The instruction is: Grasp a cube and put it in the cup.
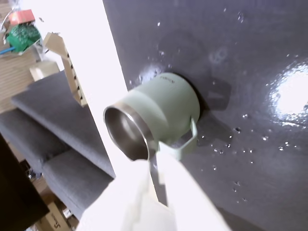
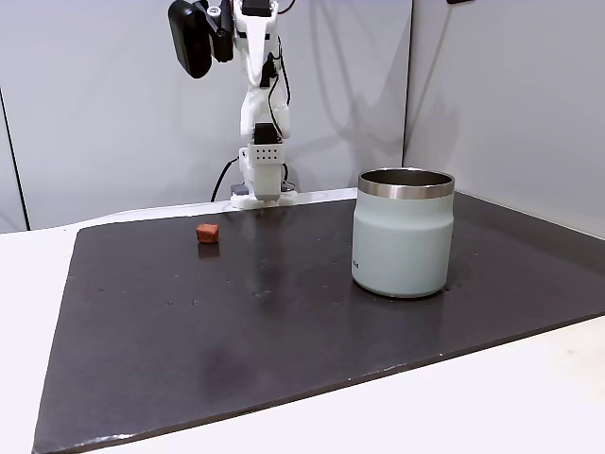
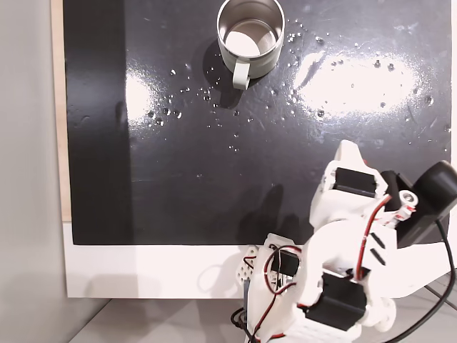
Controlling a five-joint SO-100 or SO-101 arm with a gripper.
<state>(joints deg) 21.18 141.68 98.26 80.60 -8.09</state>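
The pale mint-green cup with a steel rim stands upright on the right half of the black mat. From above, the cup looks empty and shows a small handle. The tiny reddish-brown cube lies on the mat to the left of the cup, near the arm's base. In the wrist view my gripper hangs high above the mat, its white fingers close together with only a thin slit between them and nothing held. Its tips point at the cup below.
The arm rises from its base at the mat's far edge and is folded high. A white tabletop surrounds the mat. In the wrist view a grey sofa and clutter lie beyond the table. Small shiny specks dot the mat.
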